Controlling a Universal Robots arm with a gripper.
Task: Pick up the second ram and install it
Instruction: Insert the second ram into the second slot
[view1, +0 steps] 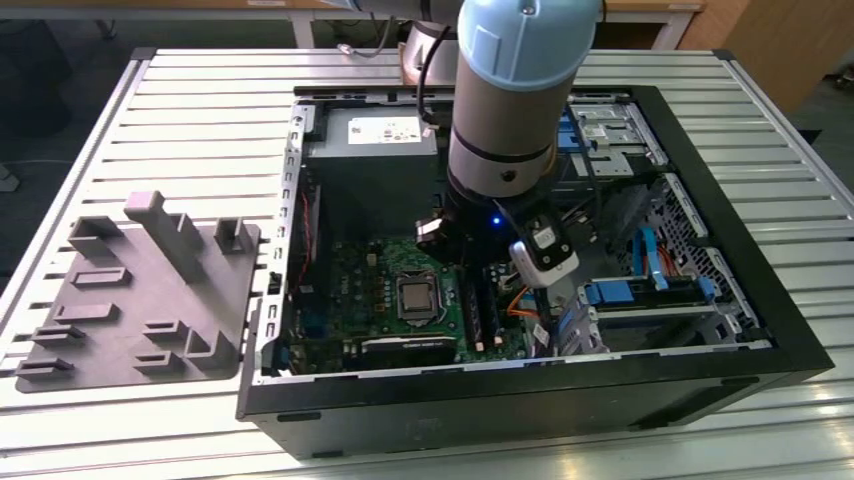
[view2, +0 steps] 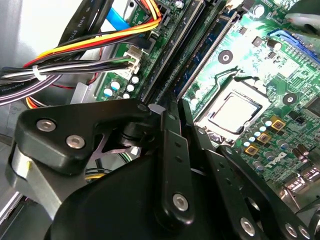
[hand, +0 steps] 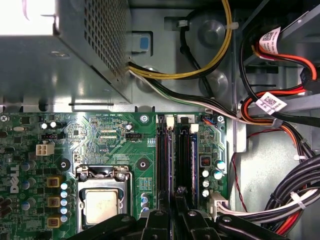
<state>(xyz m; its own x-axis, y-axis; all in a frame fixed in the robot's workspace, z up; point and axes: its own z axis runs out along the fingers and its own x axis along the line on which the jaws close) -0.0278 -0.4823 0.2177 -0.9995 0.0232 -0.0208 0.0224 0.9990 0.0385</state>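
Pale-blue and silver arm (view1: 514, 90) carrying a black, silver-screwed linkage tool (view2: 170, 165).

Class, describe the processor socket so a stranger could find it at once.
Look inside the open black computer case, at the green motherboard. Near its middle, beside the long black memory slots, sits the processor socket: the board's one square silver plate in a metal frame.

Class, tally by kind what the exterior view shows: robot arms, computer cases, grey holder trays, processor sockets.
Robot arm: 1
Computer case: 1
Grey holder tray: 1
Processor socket: 1
Total: 4
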